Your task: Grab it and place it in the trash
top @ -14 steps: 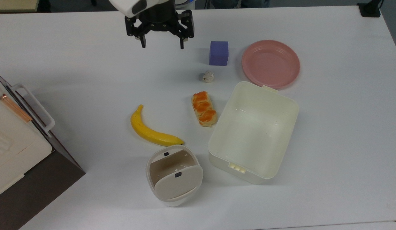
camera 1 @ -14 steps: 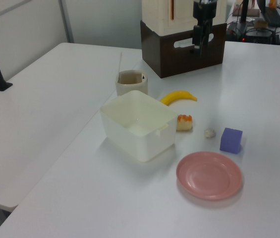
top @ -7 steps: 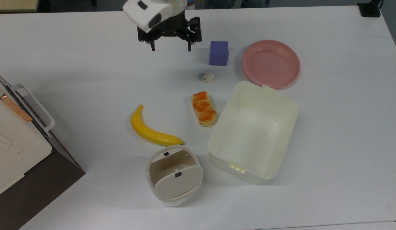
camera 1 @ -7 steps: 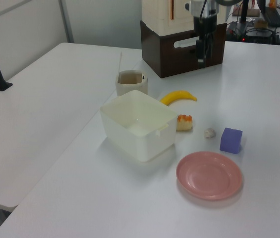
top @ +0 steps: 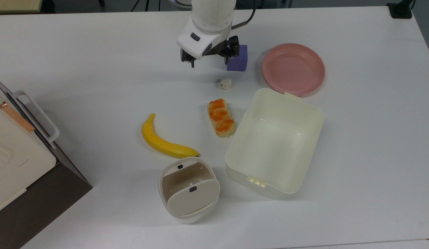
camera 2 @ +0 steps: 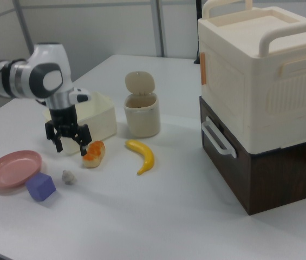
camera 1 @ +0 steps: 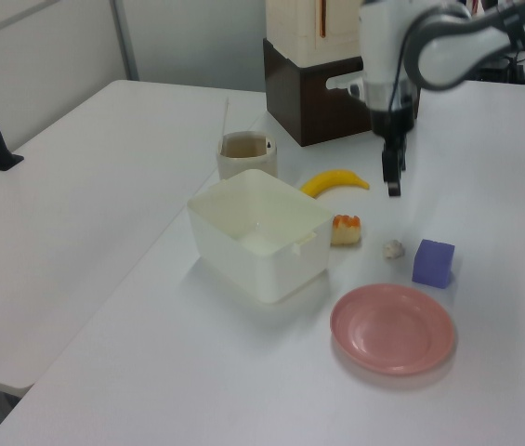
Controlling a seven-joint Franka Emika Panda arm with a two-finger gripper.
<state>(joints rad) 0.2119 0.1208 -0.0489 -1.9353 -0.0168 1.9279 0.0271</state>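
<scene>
Paper wad (top: 225, 83) on bare tabletop (top: 97, 69) just below purple cube (top: 238, 58) in top view, open room w/ bread roll (top: 220, 117) near, gripper (top: 209, 64) wide open, empty, above tabletop beside cube, bin (top: 188, 188) well apart.

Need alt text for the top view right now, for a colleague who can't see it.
The open gripper hovers just up-left of the paper wad, beside a purple cube. The bin stands near the bottom edge, below a banana.
</scene>
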